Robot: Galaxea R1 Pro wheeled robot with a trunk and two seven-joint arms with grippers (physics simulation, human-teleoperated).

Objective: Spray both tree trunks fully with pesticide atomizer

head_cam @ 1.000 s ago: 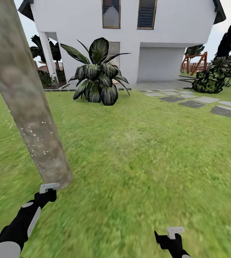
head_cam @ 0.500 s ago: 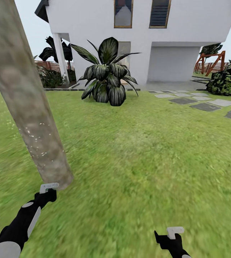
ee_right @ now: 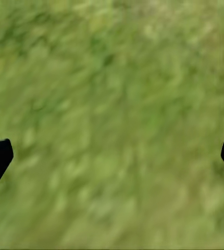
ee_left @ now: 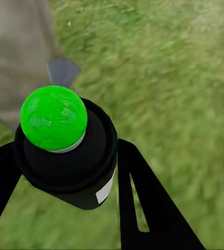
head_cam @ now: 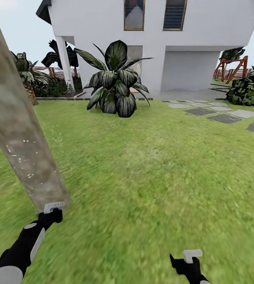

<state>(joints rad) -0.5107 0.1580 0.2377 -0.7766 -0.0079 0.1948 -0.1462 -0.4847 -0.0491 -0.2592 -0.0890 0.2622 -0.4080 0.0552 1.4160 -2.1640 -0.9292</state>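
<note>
Pale tan-grey bark, mottled and smooth, covers the thick tree trunk point(head_cam: 18, 130) that leans across the head view from about ten o'clock down to eight, its foot sunk in the lawn point(head_cam: 162, 165). A few tiny white specks of pesticide point(head_cam: 22, 157) dot the lower bark. Just below the trunk's base, at seven o'clock, the left gripper point(ee_left: 65, 172) clasps the pesticide atomizer point(ee_left: 65, 151): a black canister with a bright green dome on top and a grey nozzle facing the trunk, a dark finger pressed against each side. At five o'clock, the right gripper point(ee_right: 112, 156) hangs over bare grass, spread wide and holding nothing. Beyond, around twelve o'clock, a broad-leaved dark plant point(head_cam: 113, 81) stands before the white house point(head_cam: 154, 43).
</note>
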